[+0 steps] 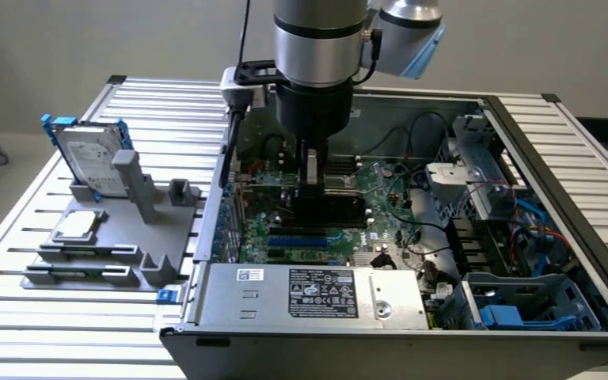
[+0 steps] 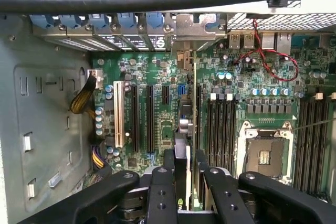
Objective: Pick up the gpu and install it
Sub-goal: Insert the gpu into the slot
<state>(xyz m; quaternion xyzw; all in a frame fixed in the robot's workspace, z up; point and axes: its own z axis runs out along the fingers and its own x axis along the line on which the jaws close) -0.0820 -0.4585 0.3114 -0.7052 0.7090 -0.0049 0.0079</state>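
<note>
Hand (image 1: 315, 180) is down inside the open case (image 1: 545, 150), over the board (image 2: 157, 72). Its fingers (image 2: 170, 182) are drawn in narrow and clamp the gpu (image 2: 190, 114) from both faces; nothing else is held.

Gpu position: edge-on and upright, directly under the hand, its lower edge at board level. In the exterior view it shows as a black slab (image 1: 331, 212) just below the fingers. Whether the edge connector is seated cannot be told.

Long axis: runs straight out from the fingers to the rear wall (image 2: 121, 22), parallel to the slots (image 2: 149, 119). The far end reaches the metal bracket row there.

Clearance: the card sits between the slots on one face and the memory slots (image 2: 220, 124) on the other, both just beside it. The power supply (image 1: 315, 293) is well apart. There is open room above the card. The case stands on the tabletop (image 1: 29, 317).
</note>
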